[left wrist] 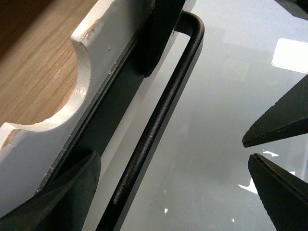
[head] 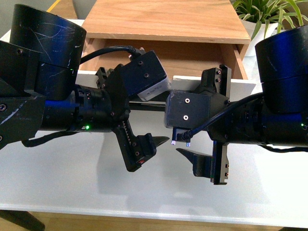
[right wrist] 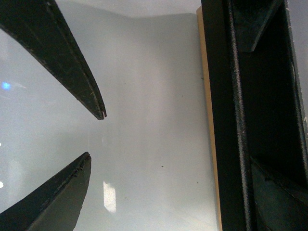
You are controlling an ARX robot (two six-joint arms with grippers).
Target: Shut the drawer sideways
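Front view: looking across a white worktop at the drawer, lying pulled well out of a light-wood cabinet at the far side, showing a bare wooden inside and turning a white front panel toward the robot. Catching a short stretch of the black bar handle between the two arms. Finding the left claw and the right claw pointing at each other just in front of that panel, both gaping wide, one finger up by the panel's top edge and the other hanging low over the worktop. Glimpsing a green plant at the far right.

Left wrist view: peering along the white panel of the drawer, with the half-round notch cutting into its top edge and wood grain lying beyond. Following the handle running just beside the panel. Seeing the left claw spread apart, with the handle lying between its fingers, unpinched.

Right wrist view: making out a dark strip close up, probably the handle. Seeing the right claw parted over the glossy worktop.
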